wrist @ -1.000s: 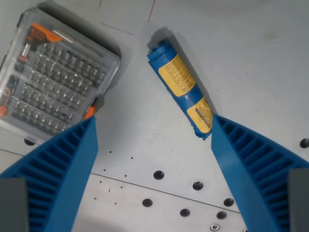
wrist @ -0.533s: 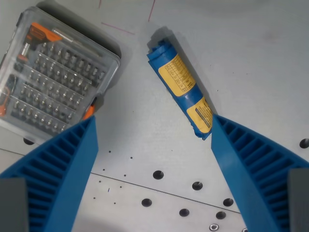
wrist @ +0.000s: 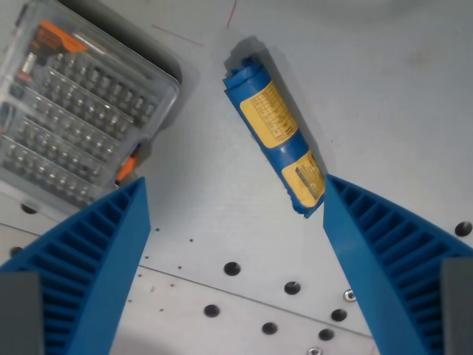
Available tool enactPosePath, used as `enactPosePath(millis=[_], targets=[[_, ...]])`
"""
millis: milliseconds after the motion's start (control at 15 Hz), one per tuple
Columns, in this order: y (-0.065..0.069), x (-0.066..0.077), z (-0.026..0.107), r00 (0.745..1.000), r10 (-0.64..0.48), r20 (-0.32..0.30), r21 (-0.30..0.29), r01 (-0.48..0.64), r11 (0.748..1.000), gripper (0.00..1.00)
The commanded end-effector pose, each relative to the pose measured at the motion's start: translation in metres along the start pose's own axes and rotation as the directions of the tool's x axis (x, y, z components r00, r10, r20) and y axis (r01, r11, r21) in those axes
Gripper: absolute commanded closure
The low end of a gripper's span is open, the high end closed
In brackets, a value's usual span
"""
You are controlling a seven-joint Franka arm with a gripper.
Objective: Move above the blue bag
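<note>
Table [wrist: 384, 96]: whole scene is shifting toward the wrist view's left since the earlier picture, camera moving | bit case [wrist: 74, 111]: lying at upper left, now partly cropped | blue bag [wrist: 275, 131]: lying rolled, diagonal, upper centre, lower end touching right finger's edge | gripper [wrist: 235, 222]: hovering, fingers [wrist: 96, 259] spread wide, holding nothing.

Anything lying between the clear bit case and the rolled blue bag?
No. The wrist view shows only bare grey table between the bit case and the blue bag.
</note>
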State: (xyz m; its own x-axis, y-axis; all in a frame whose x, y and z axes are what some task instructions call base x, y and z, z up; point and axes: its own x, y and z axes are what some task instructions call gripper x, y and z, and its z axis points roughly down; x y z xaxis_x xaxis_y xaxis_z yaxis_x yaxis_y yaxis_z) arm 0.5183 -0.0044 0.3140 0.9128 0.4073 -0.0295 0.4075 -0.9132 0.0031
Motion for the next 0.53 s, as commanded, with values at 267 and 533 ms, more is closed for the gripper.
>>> enactPosePath(millis=[267,533], targets=[[0.007,-0.009,0.024,0.979,-0.194,-0.062,-0.062,0.190,0.980,0.00],[0.012,-0.012,0.042,0.963,-0.265,-0.047,-0.078,0.261,0.962,0.00]])
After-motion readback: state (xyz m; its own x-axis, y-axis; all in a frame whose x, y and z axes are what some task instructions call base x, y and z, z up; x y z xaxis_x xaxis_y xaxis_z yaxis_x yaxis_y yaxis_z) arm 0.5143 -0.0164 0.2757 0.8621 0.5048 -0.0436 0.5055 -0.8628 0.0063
